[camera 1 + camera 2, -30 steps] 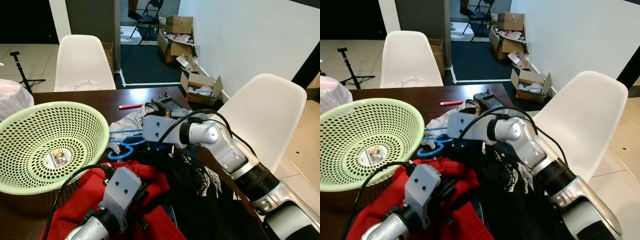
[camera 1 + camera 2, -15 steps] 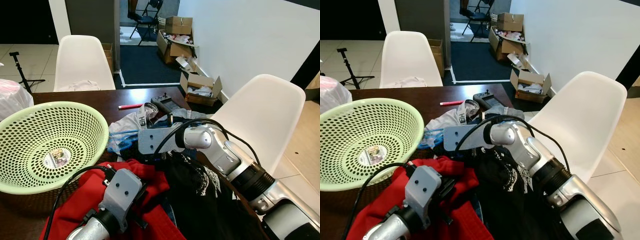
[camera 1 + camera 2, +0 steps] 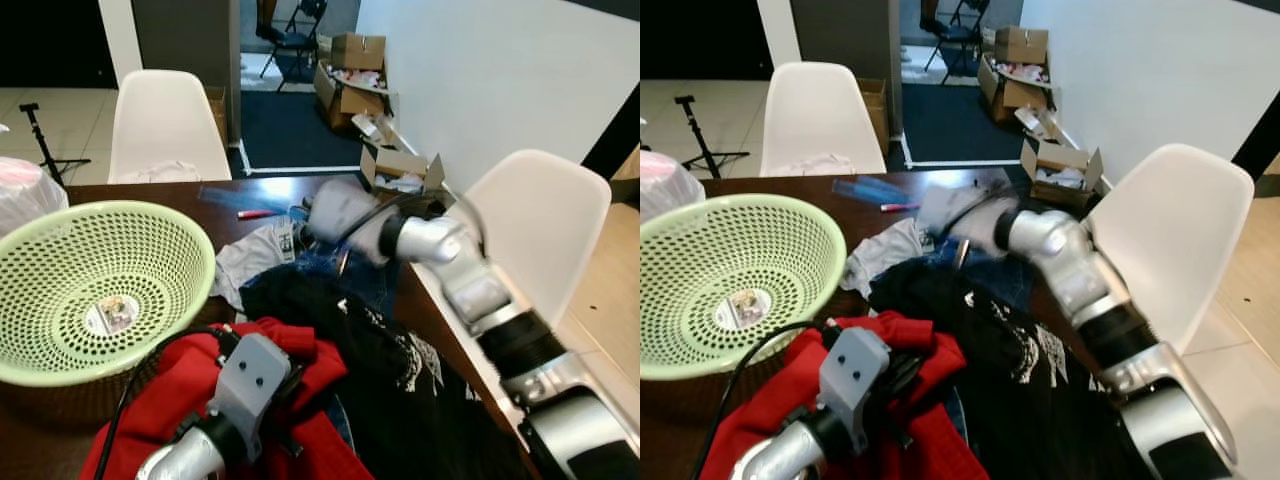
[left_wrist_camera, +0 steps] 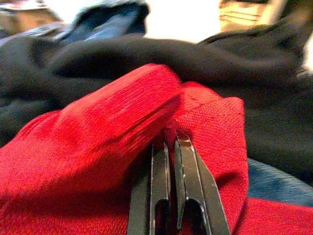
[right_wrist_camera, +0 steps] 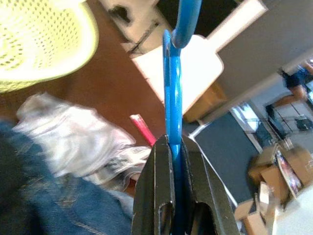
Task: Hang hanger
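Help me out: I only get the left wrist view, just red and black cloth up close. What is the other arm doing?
Observer: The right gripper is shut on a blue hanger, with the hook end pointing away from it.
Operator: Where is that arm?
Observer: Above the brown table, past the clothes pile. It looks blurred in the head views.
Operator: Anything else on that table?
Observer: A green basket stands on the robot's left of the pile.
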